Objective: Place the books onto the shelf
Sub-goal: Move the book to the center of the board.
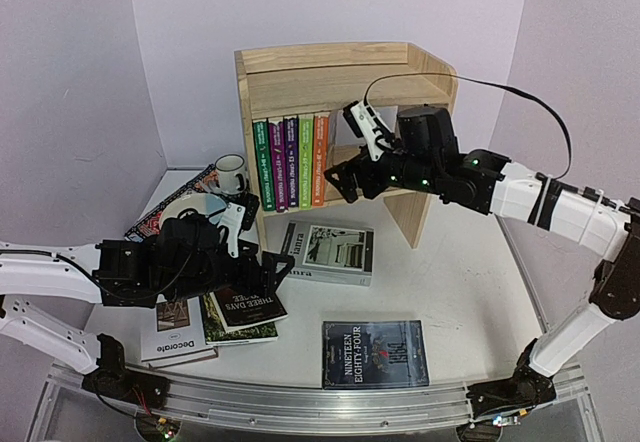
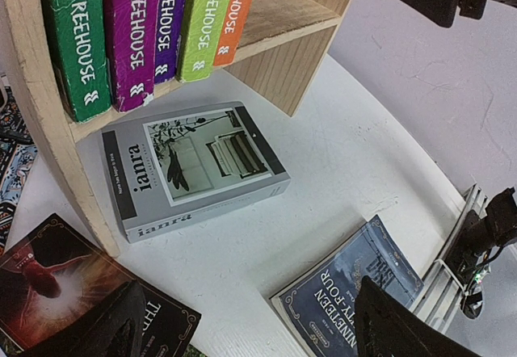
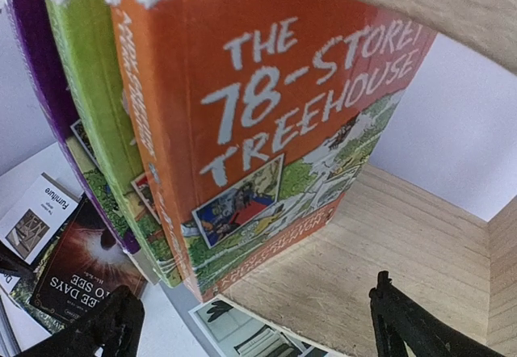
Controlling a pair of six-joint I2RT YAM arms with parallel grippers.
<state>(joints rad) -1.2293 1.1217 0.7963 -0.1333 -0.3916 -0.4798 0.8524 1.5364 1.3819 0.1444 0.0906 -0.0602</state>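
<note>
Near edge of the desk (image 1: 470, 292): "Nineteen Eighty-Four" (image 1: 375, 354) lies flat, cover up, well apart from both arms.

Near left: an overlapping pile, also flat, with the white "Decorate" (image 1: 172, 340) at the left and the dark "Three Days" book (image 1: 252, 307) on top towards the right. The left end effector (image 2: 250, 292) hovers over this pile, jaws wide, gripping nothing.

Middle: the grey "ianra" book (image 1: 325, 252) lies flat on the desk just in front of the shelf's foot.

Far: the shelf (image 1: 430, 82).
- Lower board: five books upright, spines out, packed to the left: green, purple, dark purple, lime and the orange book (image 1: 320, 160).
- There is free board to the right of the orange one.
- Top board: no books seen on it.

The right end effector (image 1: 340, 182) sits just beside the orange book's outer cover, fully spread, nothing between the fingers.

Judgement: about half shelved and between placements, since neither arm carries a book.

Next move calls for picking a flat book, likely "Three Days" or "ianra". That means getting a finger under an edge, turning the book upright, and sliding it in right of the orange one without tipping the row.
</note>
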